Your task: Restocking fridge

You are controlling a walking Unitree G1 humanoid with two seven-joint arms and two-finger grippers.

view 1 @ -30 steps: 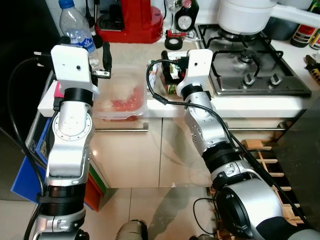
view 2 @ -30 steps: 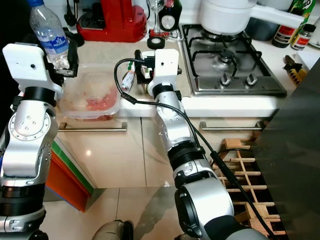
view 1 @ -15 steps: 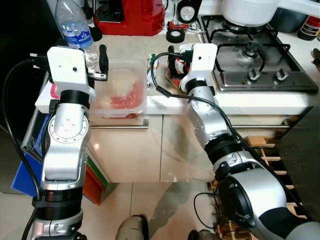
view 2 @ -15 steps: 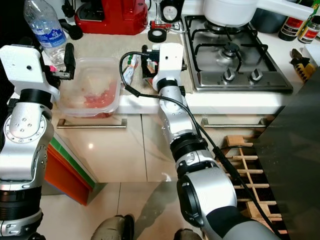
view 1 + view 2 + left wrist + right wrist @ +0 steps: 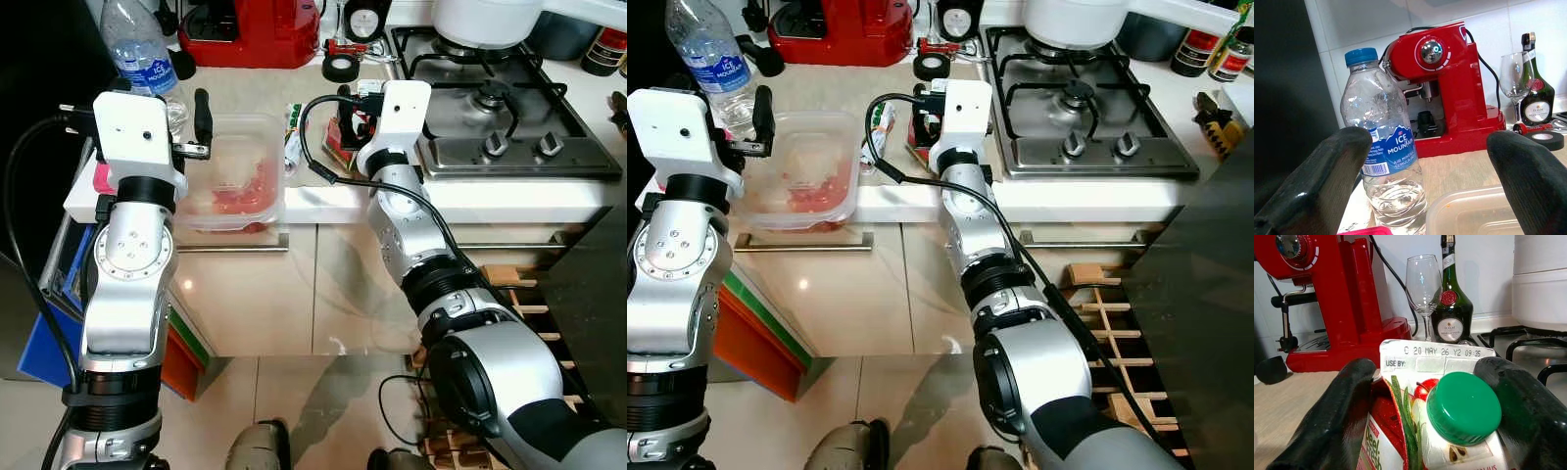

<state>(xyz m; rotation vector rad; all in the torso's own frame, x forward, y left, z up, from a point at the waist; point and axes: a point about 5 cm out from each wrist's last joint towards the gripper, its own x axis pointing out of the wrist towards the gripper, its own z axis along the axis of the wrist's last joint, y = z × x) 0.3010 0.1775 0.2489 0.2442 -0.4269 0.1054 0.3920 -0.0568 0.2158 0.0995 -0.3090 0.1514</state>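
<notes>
On the kitchen bench (image 5: 255,93) beside the hob, the right gripper (image 5: 1435,431) clasps a green-capped juice carton (image 5: 1442,404), while the left gripper (image 5: 1425,181) hovers wide open facing the water bottle (image 5: 1383,147).

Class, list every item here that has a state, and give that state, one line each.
Bottle: upright, capped, partly full.
Carton: green cap on, between right gripper's fingers.
Tub: lidded, food inside.
Left gripper: open, at the bottle.
Wine glass: upright, empty.
Pot: on the hob.
</notes>
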